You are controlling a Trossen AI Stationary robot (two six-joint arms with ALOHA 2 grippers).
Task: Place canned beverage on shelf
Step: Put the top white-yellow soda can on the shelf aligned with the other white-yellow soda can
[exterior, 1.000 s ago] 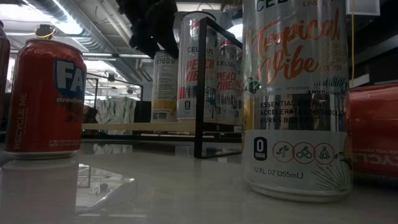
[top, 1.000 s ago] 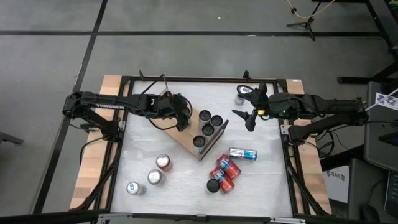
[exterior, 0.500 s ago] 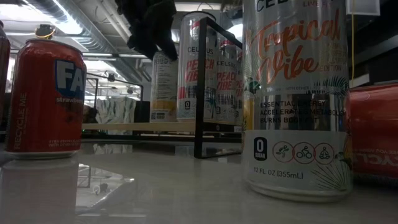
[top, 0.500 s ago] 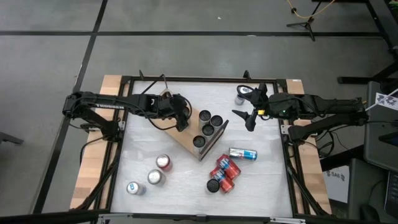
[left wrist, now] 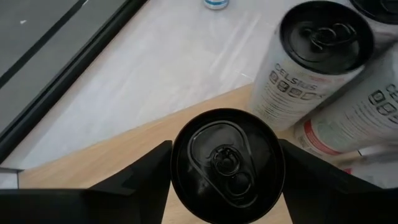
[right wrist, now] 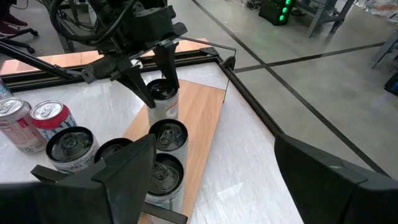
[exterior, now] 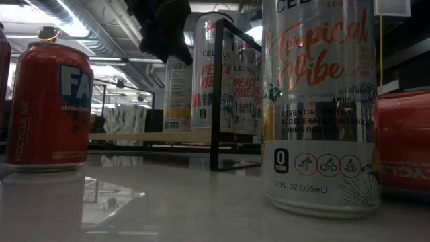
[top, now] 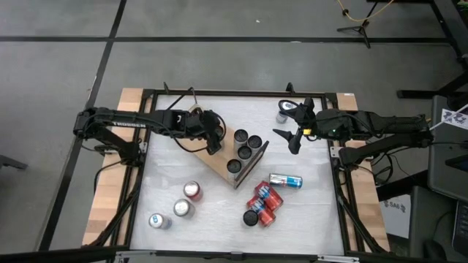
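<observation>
The shelf (top: 219, 164) is a light-wood board on a black wire frame, lying slantwise mid-table; it also shows in the low view (exterior: 154, 136). Several black-topped Celsius cans (top: 244, 153) stand on its right half. My left gripper (top: 213, 139) is above the board's far left part, shut on one more upright can (left wrist: 227, 163), which also shows in the right wrist view (right wrist: 165, 106). My right gripper (top: 291, 140) is open and empty, to the right of the shelf above the white tabletop. My left gripper pinches the can between its two fingers (left wrist: 149, 171), one on each side of the wall just under the top rim (left wrist: 177, 180). The fingers come from above, pointing down. The can stands upright, and its bottom (right wrist: 165, 117) appears to rest on the board.
A red can (top: 192, 191), a silver can (top: 183, 208) and a blue can (top: 157, 220) stand at the near left. A blue can (top: 285, 180) lies near several red cans (top: 262, 204). One can (top: 282, 115) stands at the far edge by my right gripper.
</observation>
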